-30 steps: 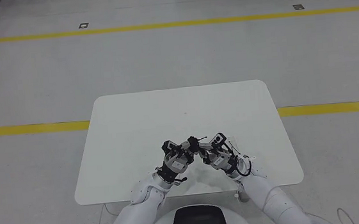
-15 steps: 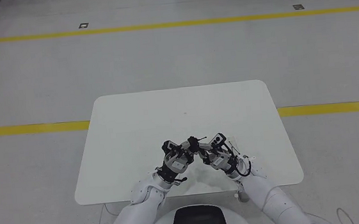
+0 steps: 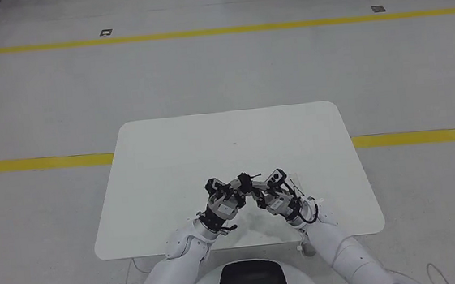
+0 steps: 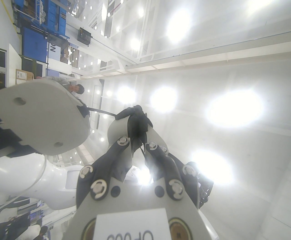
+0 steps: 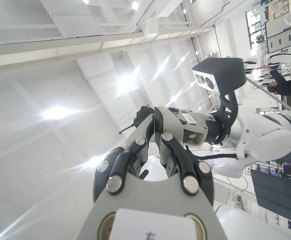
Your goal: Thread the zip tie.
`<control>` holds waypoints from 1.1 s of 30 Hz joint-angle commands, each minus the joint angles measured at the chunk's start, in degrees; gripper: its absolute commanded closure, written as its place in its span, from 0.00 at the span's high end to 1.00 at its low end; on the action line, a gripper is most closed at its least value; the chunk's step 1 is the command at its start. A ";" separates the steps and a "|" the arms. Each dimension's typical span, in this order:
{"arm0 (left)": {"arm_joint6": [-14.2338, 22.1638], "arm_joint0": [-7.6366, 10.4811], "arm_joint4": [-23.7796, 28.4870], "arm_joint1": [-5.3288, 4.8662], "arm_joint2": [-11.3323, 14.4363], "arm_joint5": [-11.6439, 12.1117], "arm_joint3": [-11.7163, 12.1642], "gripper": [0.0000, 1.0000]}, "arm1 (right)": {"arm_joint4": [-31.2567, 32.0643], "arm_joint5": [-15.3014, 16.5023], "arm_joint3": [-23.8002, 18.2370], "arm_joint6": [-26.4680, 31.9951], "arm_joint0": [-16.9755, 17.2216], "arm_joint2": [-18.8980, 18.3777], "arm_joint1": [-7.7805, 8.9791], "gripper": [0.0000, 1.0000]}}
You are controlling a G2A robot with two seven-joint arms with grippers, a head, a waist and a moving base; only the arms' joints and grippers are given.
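Two grippers meet tip to tip, raised above the near part of the table (image 3: 172, 163), with the zip tie (image 3: 248, 176) between them.

- Left gripper (image 4: 134, 120): fingers pressed together on a dark bunched part of the tie.
- Right gripper (image 5: 154, 113): ribbed fingers closed flat against each other. From the left wrist view a thin strap juts out past their tips, so we cannot tell whether they pinch it.
- Step in hand, as we read it: bringing the tail to the head's slot. We cannot tell whether the tail has entered.

Doing it well:
- Hold one gripper fixed and let the other make the small moves.
- Grip the strap close to its end. A long free length will flex and miss the slot.
- Line the strap up with the slot before pushing, then feed along the strap's own line, not across it.
- Work over the table, so a dropped tie lands where we can reach it.

The tie:
- It is black, thin and narrow.
- One free end juts out past the fingers with a small lump at its tip, likely the head.
- The part at the left fingertips looks crumpled or looped, too small to read.
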State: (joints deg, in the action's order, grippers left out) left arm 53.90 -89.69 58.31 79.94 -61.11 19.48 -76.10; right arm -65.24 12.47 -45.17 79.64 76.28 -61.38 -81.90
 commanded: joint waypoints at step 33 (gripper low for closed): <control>0.00 0.00 0.00 0.00 0.00 0.00 0.00 0.00 | 1.22 -0.02 1.14 0.00 -0.22 -0.53 -0.44 0.00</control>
State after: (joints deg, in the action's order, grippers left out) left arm 53.90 -89.69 58.31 79.94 -61.11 19.48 -76.10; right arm -64.02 12.59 -44.10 79.64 76.05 -61.91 -82.34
